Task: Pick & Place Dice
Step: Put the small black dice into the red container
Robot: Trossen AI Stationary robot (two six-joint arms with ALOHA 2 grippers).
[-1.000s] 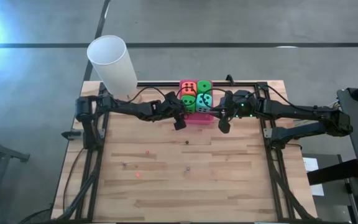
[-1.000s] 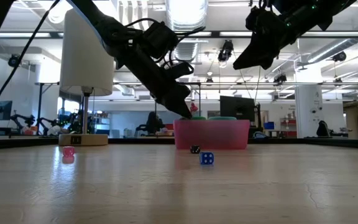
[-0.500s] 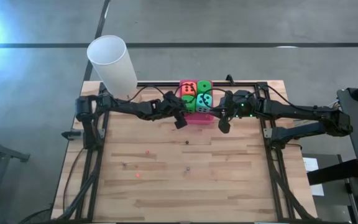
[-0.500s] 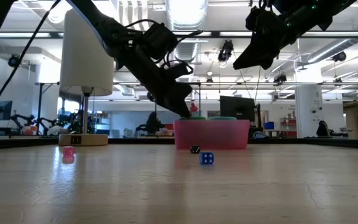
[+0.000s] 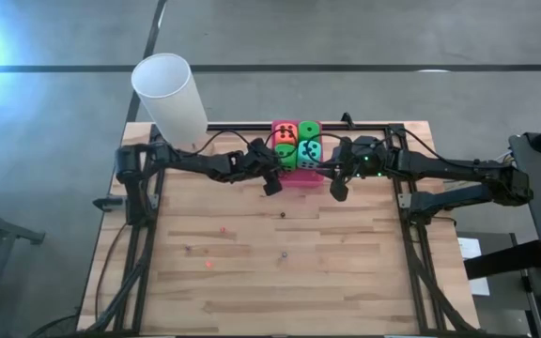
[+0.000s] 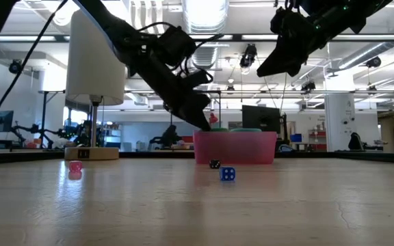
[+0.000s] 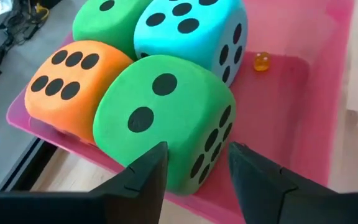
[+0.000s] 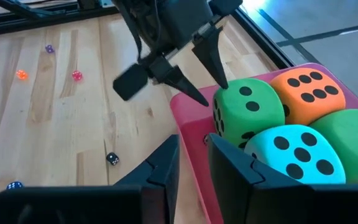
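Four dice sit packed in a pink tray [image 5: 301, 177] at the table's far middle: orange-red [image 5: 284, 131], green [image 5: 308, 130], a nearer green one [image 7: 166, 118] and teal [image 5: 310, 151]. My left gripper [image 7: 196, 155] is open, slanting down at the tray's near left corner. In the right wrist view one fingertip [image 8: 220, 84] stands at the nearer green die's [image 8: 247, 112] upper edge and the other over the tray's rim [image 8: 194, 115]. My right gripper [image 8: 193, 146] hangs above the table just right of the tray, its fingers a narrow gap apart with nothing between them. My left gripper comes at the nearer green die's near left corner [image 8: 225, 99] slanting down from the table's left. Its fingers stand in front of that corner, and I cannot tell whether either touches the die or the tray. The die rests in the tray.
Tiny dice lie scattered on the wood: a blue one [image 6: 228, 173], a dark one [image 8: 112, 158], a pink one [image 6: 75, 166], others farther left [image 8: 21, 74]. A small orange one [image 7: 261, 61] lies inside the tray. A tall white cylinder [image 5: 169, 94] stands at the far left corner.
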